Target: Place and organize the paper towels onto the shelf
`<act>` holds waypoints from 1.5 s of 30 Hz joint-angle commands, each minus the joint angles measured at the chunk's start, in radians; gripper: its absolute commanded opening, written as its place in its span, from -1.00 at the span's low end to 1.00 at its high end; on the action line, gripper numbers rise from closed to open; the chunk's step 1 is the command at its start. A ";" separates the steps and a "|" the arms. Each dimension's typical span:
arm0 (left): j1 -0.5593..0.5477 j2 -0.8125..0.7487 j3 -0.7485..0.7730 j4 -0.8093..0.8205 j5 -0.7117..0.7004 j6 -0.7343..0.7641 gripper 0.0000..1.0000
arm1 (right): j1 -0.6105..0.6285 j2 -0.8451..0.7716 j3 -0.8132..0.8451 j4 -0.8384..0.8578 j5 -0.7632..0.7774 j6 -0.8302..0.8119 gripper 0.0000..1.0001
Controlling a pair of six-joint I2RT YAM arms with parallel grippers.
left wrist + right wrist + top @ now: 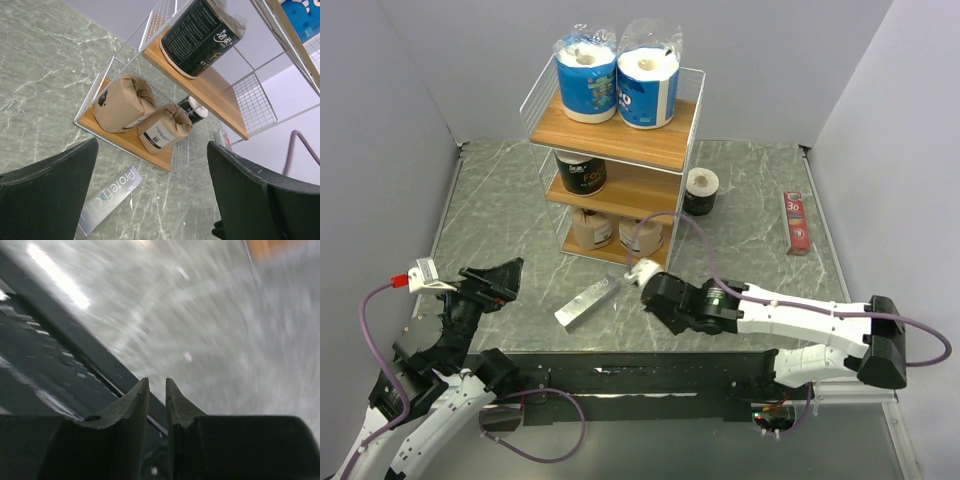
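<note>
Black-wrapped paper towel roll (700,191) unshelved at 3 o'clock of white-wire wooden shelf (665,150), likely next; left gripper (152,147) splayed, right gripper (156,385) slightly open, empty.

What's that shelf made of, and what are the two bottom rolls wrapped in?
The shelf looks like light wood-grain boards, possibly laminate, in a white wire frame. The bottom rolls seem wrapped in matte brown paper, creased and gathered at the ends.

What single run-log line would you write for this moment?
shelf: five rolls | black roll: on table beside shelf | left gripper: open, empty | right gripper: slightly open, empty
</note>
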 commanded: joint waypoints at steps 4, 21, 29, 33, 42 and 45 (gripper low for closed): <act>-0.005 -0.005 0.009 0.020 -0.012 -0.004 0.93 | -0.310 -0.273 -0.131 -0.054 0.037 0.308 -0.31; -0.004 0.032 0.006 0.032 0.014 0.010 0.93 | -1.011 -0.124 -0.013 0.257 -0.257 0.313 0.86; -0.007 0.052 0.007 0.037 0.029 0.018 0.93 | -1.165 0.239 0.224 0.398 -0.409 0.430 0.86; -0.005 0.058 0.007 0.037 0.032 0.018 0.93 | -1.185 0.416 0.439 0.348 -0.435 0.456 0.77; -0.005 0.054 0.003 0.044 0.040 0.022 0.93 | -1.190 0.649 0.641 0.335 -0.415 0.453 0.61; -0.005 0.061 0.003 0.046 0.046 0.026 0.93 | -1.190 0.712 0.680 0.340 -0.433 0.440 0.56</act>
